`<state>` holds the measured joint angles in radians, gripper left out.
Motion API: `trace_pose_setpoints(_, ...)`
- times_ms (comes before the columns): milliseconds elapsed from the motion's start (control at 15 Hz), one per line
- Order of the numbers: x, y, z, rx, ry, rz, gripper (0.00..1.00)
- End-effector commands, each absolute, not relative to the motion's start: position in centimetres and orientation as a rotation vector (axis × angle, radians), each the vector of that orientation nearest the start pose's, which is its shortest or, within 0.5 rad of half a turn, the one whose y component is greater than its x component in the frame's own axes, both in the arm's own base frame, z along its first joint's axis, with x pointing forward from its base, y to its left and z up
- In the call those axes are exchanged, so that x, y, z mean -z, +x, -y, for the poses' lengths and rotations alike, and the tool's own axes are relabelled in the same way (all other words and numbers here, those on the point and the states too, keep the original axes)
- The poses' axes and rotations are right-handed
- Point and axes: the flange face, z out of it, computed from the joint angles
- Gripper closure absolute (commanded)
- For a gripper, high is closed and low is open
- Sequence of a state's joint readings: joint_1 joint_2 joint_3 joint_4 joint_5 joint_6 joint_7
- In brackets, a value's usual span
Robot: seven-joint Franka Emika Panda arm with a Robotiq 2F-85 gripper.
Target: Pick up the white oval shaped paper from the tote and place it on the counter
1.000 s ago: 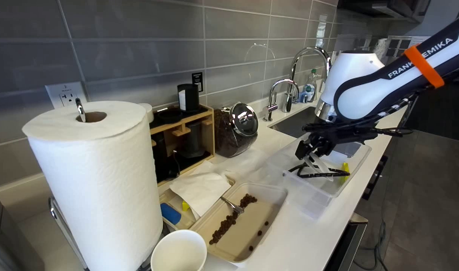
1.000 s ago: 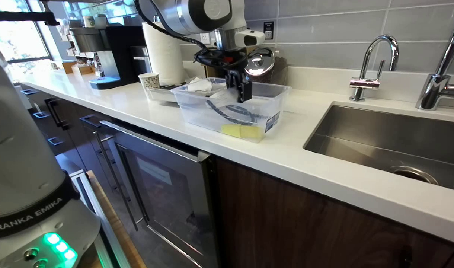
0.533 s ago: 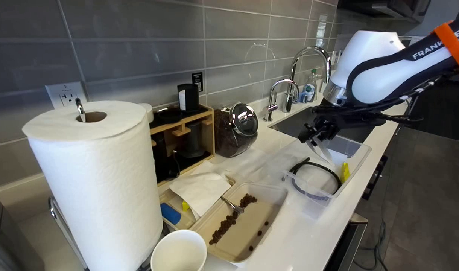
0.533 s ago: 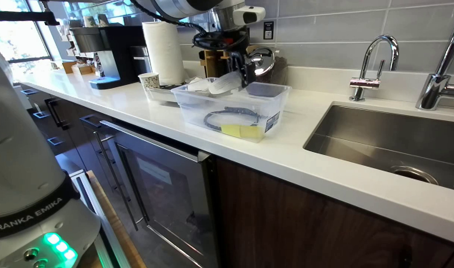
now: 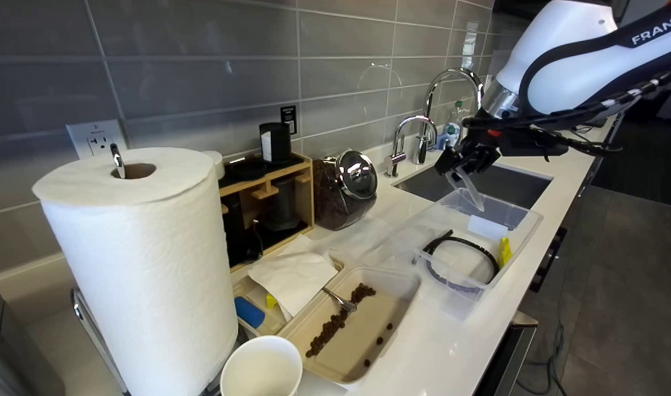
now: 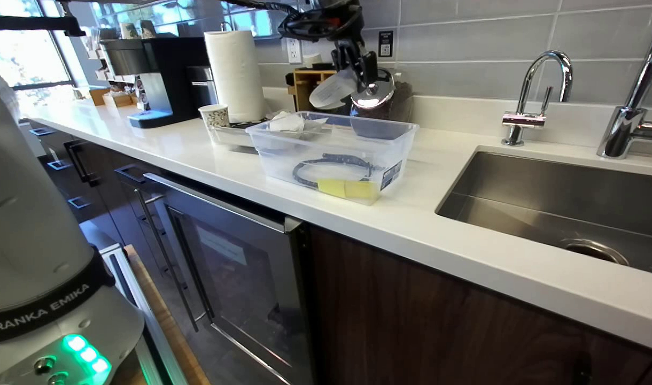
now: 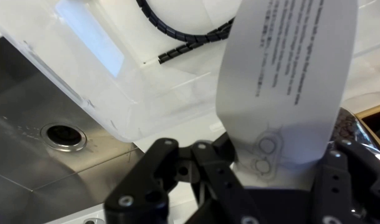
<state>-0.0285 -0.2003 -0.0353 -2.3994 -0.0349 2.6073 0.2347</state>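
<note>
Far to the left of the claw, in an exterior view, a dark coffee machine (image 6: 163, 80) stands on the white bench (image 6: 425, 176). Closer to the claw, but also on its left, there is a patterned paper cup (image 6: 215, 117), and behind the cup the tall paper-towel roll (image 6: 234, 77), upright. A wooden rack (image 6: 303, 86) is near the claw's left side, in the background. Below the claw stands the tote (image 6: 278, 155), of clear plastic; inside it lie a coiled black tube (image 6: 342, 159) and a yellow piece (image 6: 347, 188).

The white oval paper (image 6: 332, 92) is directly at the claw (image 6: 354, 74), on the left of it, slanting downward, in the air and higher than the tote's rim. The claw grips this paper: in the wrist view, one end sits between the fingers (image 7: 328, 183) and the rest extends away from them. Printed lines on it are too blurred for reading; close to the claw is a drawing with two circles.

Behind the claw, slightly to the right, is a jar (image 6: 399, 100) with shiny lid. Well to the right of the claw are a chrome tap (image 6: 524, 120) and the steel sink (image 6: 545, 182).
</note>
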Motion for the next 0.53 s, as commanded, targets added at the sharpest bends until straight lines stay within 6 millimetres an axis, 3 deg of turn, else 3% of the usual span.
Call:
trace_pose_setpoints(0, -44.0, 50.2, 3.2, 0.640, -3.026, -0.410, 1.00)
trace_pose_setpoints(267, -43.8, 50.5, 3.3, 0.633, -3.027, -0.401, 1.00)
trace_pose_setpoints(467, -44.1, 50.6, 4.9, 0.642, -3.027, -0.397, 1.00)
